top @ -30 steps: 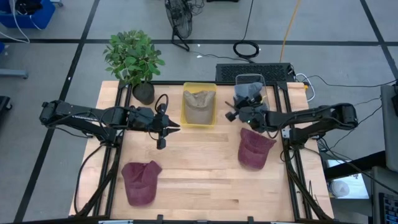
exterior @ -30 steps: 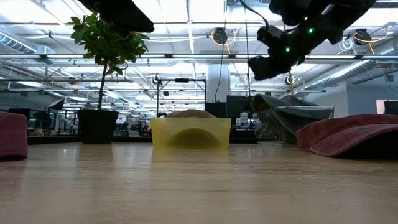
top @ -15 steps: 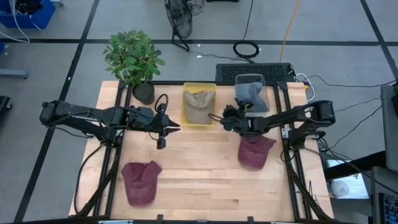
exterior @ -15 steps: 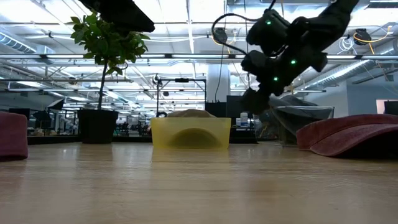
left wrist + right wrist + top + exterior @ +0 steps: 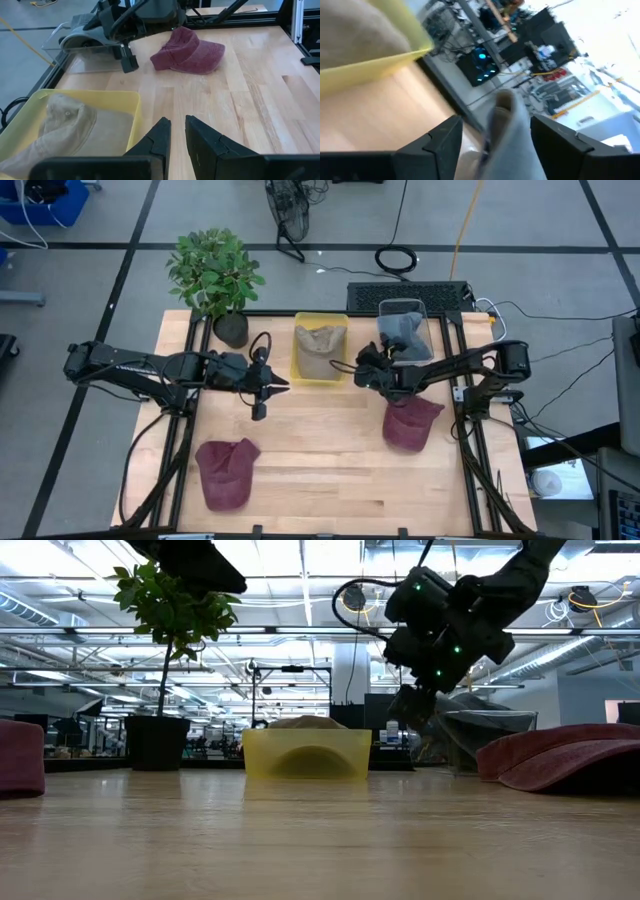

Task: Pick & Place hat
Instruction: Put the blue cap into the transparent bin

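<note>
A maroon hat (image 5: 225, 472) lies flat on the table near the front left. A second maroon hat (image 5: 410, 423) lies at the right (image 5: 190, 50). A tan hat (image 5: 320, 348) sits in the yellow bin (image 5: 296, 370), and a grey hat (image 5: 403, 330) sits in the clear bin (image 5: 425, 310). My right gripper (image 5: 362, 370) hangs open above the table between the two bins, fingers pointing nearly level toward the back. The grey hat (image 5: 507, 130) shows beyond its spread fingers. My left gripper (image 5: 285, 384) hovers left of the yellow bin with a narrow gap between its fingers (image 5: 174, 122) and nothing in it.
A potted plant (image 5: 215, 275) stands at the far left corner. Black frame rails (image 5: 455, 395) run along the table's sides. Bare wood lies in the middle and front between the two maroon hats.
My right gripper has stayed beside the clear bin. It has come down a little and turned its fingers toward the back. The hats have stayed where they were.
</note>
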